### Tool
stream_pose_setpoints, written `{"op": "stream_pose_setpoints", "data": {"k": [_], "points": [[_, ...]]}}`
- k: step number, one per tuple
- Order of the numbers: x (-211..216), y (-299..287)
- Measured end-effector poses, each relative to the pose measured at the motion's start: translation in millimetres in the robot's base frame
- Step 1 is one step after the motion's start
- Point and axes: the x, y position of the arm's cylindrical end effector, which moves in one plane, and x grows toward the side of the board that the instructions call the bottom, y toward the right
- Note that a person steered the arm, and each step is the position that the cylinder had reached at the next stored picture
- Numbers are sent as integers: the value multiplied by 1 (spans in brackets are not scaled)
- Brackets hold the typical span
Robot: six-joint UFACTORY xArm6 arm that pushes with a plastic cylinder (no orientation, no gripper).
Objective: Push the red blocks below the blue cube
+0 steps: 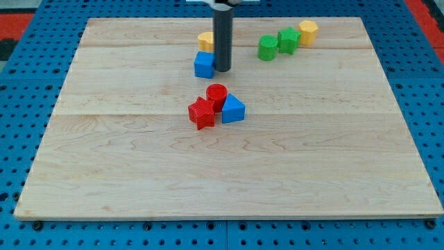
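Observation:
A blue cube sits near the top middle of the wooden board. My tip stands right beside the cube on its right, about touching it. Below them lie a red cylinder and a red star-shaped block, touching each other. A blue triangular block rests against the right side of the red blocks. The red blocks are a short way below the blue cube.
A yellow block sits just above the blue cube, partly behind the rod. At the top right are a green cylinder, a green block and a yellow block in a row.

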Motion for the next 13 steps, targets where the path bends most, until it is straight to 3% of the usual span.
{"op": "stream_pose_setpoints", "data": {"k": [3,9,11,13], "points": [[14,88],[21,88],[64,87],[74,57]]}}
